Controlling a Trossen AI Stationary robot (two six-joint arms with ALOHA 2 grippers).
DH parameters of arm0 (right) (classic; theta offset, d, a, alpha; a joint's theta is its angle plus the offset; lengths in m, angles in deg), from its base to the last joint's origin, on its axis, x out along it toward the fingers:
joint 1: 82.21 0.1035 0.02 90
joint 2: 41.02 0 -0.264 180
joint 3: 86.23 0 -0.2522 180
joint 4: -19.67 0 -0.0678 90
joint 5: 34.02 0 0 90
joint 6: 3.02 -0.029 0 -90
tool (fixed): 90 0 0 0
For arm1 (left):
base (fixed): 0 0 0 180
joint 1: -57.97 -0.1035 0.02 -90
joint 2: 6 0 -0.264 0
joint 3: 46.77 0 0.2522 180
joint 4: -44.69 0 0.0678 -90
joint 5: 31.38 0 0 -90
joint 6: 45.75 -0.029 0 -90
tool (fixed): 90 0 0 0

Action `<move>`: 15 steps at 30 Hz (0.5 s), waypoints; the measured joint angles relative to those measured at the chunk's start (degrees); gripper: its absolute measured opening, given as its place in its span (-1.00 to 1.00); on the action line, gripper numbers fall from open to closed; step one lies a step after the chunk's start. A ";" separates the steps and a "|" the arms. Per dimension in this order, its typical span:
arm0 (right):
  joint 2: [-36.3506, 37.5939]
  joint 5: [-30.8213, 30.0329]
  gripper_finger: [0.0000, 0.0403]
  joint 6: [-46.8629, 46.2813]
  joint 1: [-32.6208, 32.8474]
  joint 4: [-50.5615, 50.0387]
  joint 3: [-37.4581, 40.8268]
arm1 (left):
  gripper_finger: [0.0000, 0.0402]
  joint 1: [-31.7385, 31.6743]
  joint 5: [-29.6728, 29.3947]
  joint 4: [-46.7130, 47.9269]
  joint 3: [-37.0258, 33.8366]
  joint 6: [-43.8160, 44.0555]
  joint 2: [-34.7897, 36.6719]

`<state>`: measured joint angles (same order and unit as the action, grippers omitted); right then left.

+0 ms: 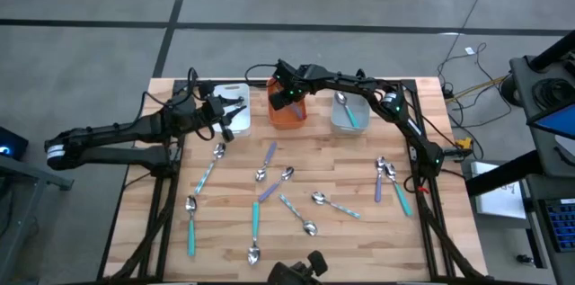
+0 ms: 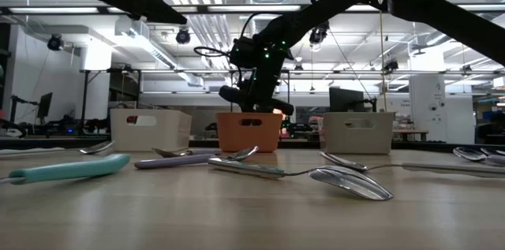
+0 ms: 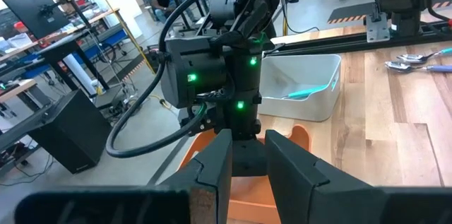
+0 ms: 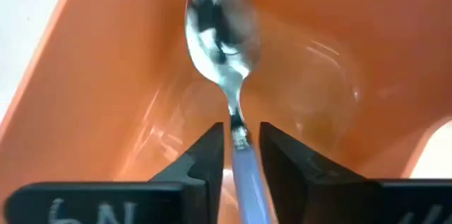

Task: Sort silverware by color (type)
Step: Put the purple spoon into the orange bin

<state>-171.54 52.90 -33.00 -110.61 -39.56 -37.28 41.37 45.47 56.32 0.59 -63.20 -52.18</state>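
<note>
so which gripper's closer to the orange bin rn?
Right. The right gripper is directly over the orange bin, lowering a purple-handled spoon into it. The left gripper sits off to the side, over the white bin.

Two dark, slender six-joint arms (image 1: 117, 132) were built of black tubular links and blocky joint housings. The left arm carried a white band (image 1: 57, 150) at its elbow. Small green indicator lights (image 3: 192, 78) glowed on the boxy black wrist housing of the right arm, and a thick black cable (image 3: 152, 132) looped loosely beside that housing. Each gripper ended in two flat, dark, wedge-shaped fingers (image 3: 212, 171). White handwritten markings (image 4: 92, 211) showed on the black bar below the right gripper's fingers (image 4: 205, 157).
</note>
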 joint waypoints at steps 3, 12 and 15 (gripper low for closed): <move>0.00 -0.02 -0.44 0.00 0.00 0.62 0.00 | -0.66 0.00 0.00 0.00 0.00 0.00 0.00; 1.25 0.09 -0.33 2.43 0.55 1.42 -2.09 | -0.66 0.00 0.00 0.02 0.00 0.22 0.02; 3.91 0.06 -0.34 4.77 1.46 1.05 -2.45 | -0.66 0.01 0.00 0.03 0.00 0.48 0.04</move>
<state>-167.63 52.96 -28.23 -109.16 -38.51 -39.73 41.38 45.47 56.35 0.59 -62.72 -52.13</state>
